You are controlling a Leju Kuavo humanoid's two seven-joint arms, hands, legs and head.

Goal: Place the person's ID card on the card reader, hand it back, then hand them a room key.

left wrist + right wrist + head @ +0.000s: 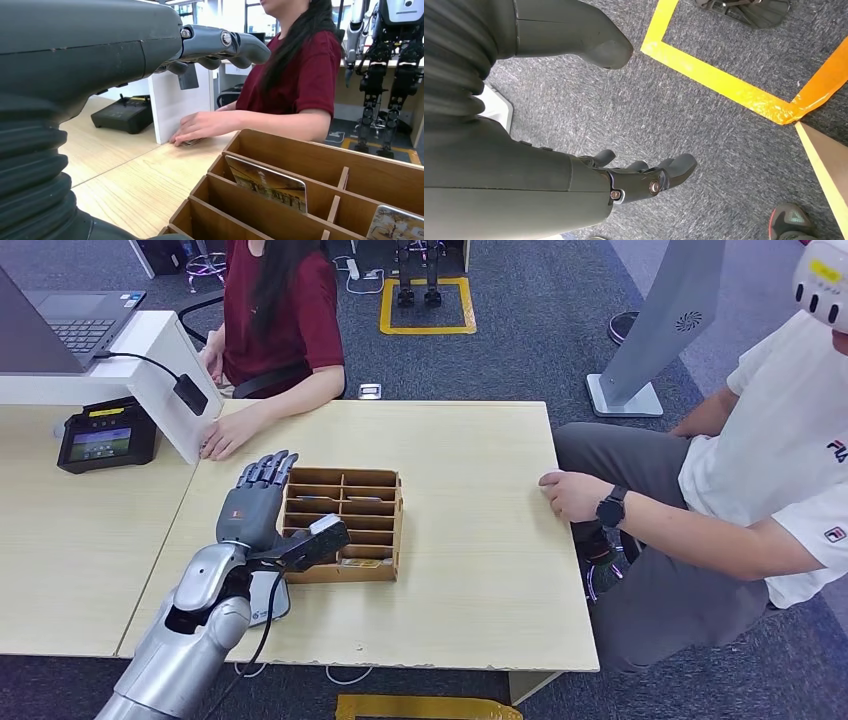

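Note:
My left hand point(262, 508) hovers over the left end of the wooden key box point(345, 525), with its fingers stretched toward the person in red and nothing in it. In the left wrist view its fingers point(220, 45) reach above the box point(300, 165). Picture-printed key cards point(265, 184) stand in the box's slots. The person's hand point(228, 435) lies flat on the table, covering a small card point(192, 142). A black remote controller point(108, 435) sits at the far left. My right hand point(644, 180) hangs over the carpet, open and holding nothing.
A white slab with a cable point(270, 598) lies under my left forearm. A white stand point(165, 380) with a laptop point(70, 325) borders the table's left. A second person in white rests a hand point(570, 495) on the right edge.

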